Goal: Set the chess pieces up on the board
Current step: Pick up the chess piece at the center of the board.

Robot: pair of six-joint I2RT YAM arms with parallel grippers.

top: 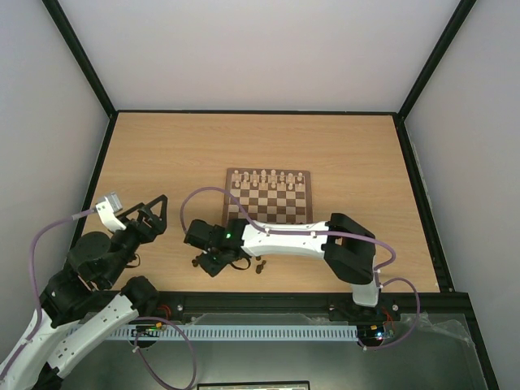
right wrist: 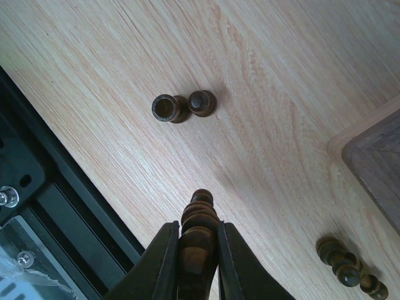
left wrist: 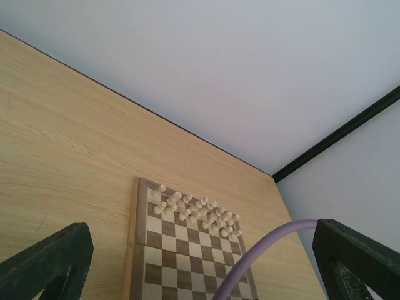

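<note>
While our right hand (right wrist: 198,240) is clamped on a dark chess piece (right wrist: 200,209) above the table (right wrist: 281,94), just off the board (right wrist: 375,156), we should seat it upright mid-square; left hand (left wrist: 200,262) is spread apart, idle.

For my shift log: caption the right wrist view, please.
Right end effector shut on a dark chess piece over the table; two loose pieces lie beyond, board corner at right.

Glossy dark wooden chess pieces (right wrist: 201,103) on matt woodgrain table (right wrist: 275,87).
</note>
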